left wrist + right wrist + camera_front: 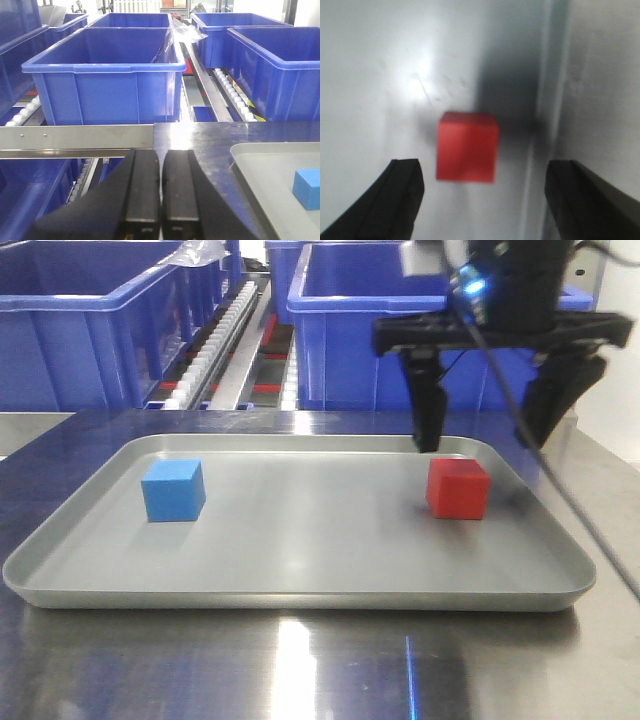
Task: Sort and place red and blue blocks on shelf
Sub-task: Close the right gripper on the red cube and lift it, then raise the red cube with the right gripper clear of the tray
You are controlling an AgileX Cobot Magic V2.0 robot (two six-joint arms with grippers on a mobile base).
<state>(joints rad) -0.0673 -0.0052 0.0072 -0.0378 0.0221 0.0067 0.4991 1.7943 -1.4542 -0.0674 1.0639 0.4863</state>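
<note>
Right gripper: jaws spread wide, nothing held. It hangs over the red block; the wrist view shows the cube between and ahead of the two fingers, touching neither. The red block sits on the right side of the grey tray, near its back rim. The blue block sits on the left side, well apart.

Left gripper: fingers pressed together, empty, off the tray's left edge, facing the shelf rail. Blue bins stand behind the rail.
</note>
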